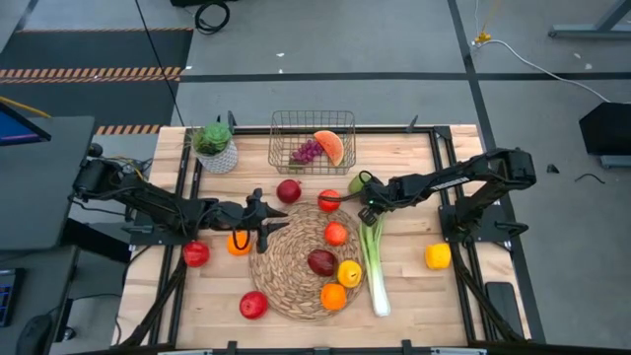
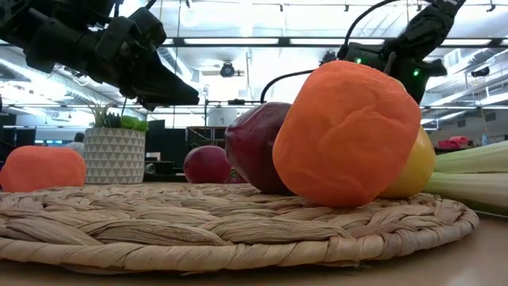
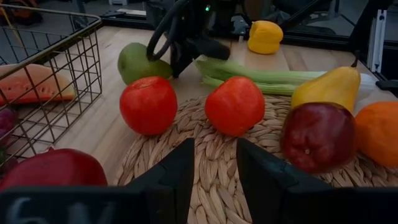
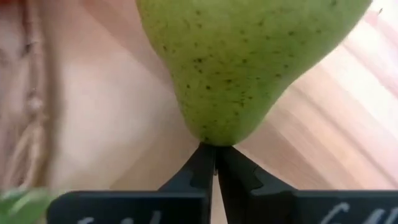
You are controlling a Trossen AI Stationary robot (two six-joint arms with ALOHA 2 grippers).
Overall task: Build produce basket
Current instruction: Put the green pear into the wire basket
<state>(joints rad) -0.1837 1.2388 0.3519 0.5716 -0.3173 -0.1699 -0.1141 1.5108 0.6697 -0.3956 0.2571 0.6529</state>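
Note:
The wire basket stands at the table's far edge with a watermelon slice and grapes inside. A green pear lies on the table between the basket and the woven mat. My right gripper is shut at the pear's narrow end. My left gripper hangs open over the mat's left edge, holding nothing. Red apples, an orange, a yellow pear and a leek lie on and around the mat. My right gripper closes its fingertips at the very tip of the pear's narrow end. The fingers come steeply from above, slanting from the table's right. What lies between the tips is hidden by the fingers. The pear rests on the table.
A white pot with a plant stands left of the basket. A red apple and an orange lie under my left arm. A yellow bell pepper sits at the right, a red apple near the front.

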